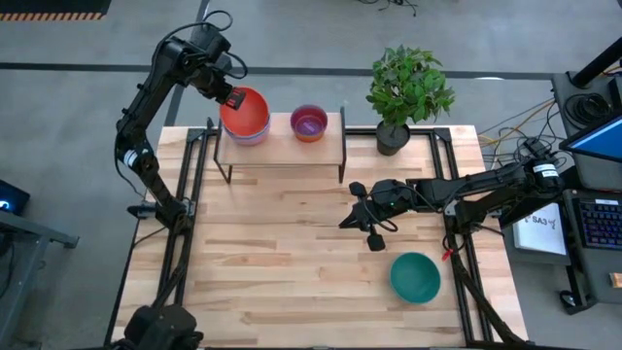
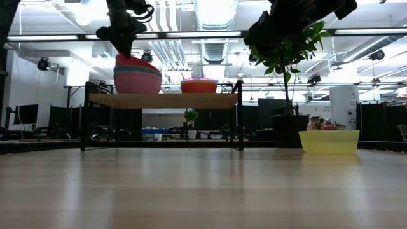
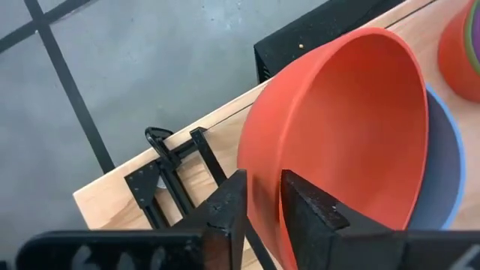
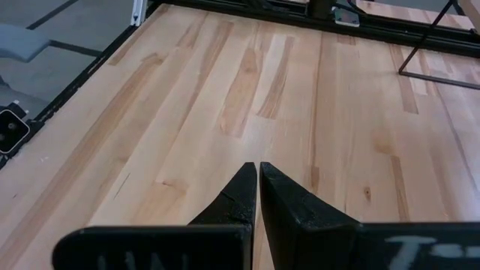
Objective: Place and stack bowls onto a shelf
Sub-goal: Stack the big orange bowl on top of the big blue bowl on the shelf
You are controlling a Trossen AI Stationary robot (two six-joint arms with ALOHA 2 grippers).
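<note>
On the left end of the shelf (image 1: 292, 154) stands a stack of large bowls. A red-orange bowl (image 1: 245, 109) sits tilted on top of a blue bowl (image 3: 442, 172), which sits on a pink one (image 2: 137, 86). My left gripper (image 3: 262, 184) reaches down at the stack's far-left side, open, with its fingers either side of the red-orange bowl's rim. A purple bowl nested in an orange one (image 1: 309, 123) stands mid-shelf. A teal bowl (image 1: 415, 277) rests on the table at the near right. My right gripper (image 4: 257, 176) hovers shut over the table's middle. My left gripper comes steeply from above, with one finger (image 3: 307, 210) inside the red-orange bowl and the other (image 3: 229, 206) outside its rim (image 3: 251, 176). Bare wall shows between the inner finger and the rim. I cannot tell whether the outer finger touches. The bowl leans tilted in the blue bowl.
A potted plant (image 1: 393, 139) stands at the far right beside the shelf. Black frame rails and clamps (image 3: 169, 169) run along the table's left and right sides. Open tabletop lies in front of the shelf.
</note>
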